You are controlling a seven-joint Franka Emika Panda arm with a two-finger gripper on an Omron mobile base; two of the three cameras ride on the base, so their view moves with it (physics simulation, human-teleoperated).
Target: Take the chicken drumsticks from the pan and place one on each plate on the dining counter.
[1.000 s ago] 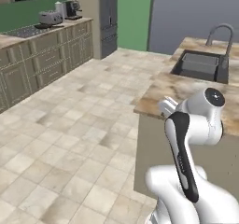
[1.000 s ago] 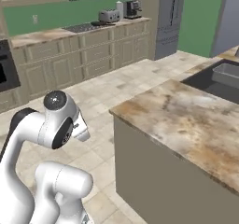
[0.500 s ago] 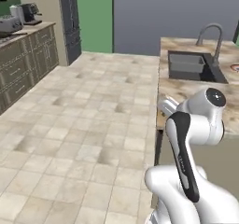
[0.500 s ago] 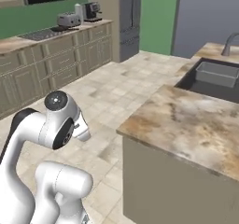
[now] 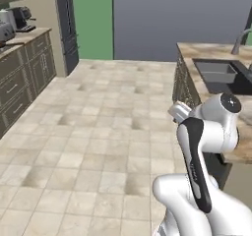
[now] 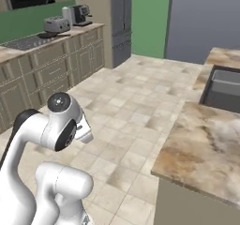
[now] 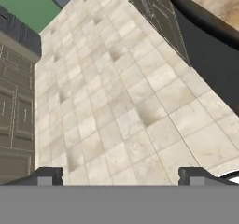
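Observation:
My gripper [image 7: 121,177] is open in the hand view, its two dark fingertips [image 7: 47,175] wide apart with nothing between them, looking down at the tiled floor [image 7: 121,111]. The dining counter [image 5: 210,51] with its marbled top and dark sink [image 5: 221,75] lies to the right of the folded arm [image 5: 204,136]. It also runs along the right of the right base view, dining counter [image 6: 206,139], and its dark side crosses the top right of the hand view, dining counter [image 7: 186,27]. The chicken drumsticks, the pan and the plates are out of view.
Wall cabinets [image 6: 51,67] with a stove top [image 6: 26,42], a toaster [image 6: 56,25] and a coffee machine [image 6: 79,14] line the left. A dark fridge [image 6: 121,22] stands at the far end. A faucet [image 5: 241,36] rises over the sink. Open tiled floor [image 5: 103,132] lies between.
The whole picture has shifted: the base has turned, so the wall cabinets slid left and more of the grey far wall came into view. The arm keeps its folded pose and the gripper stays open.

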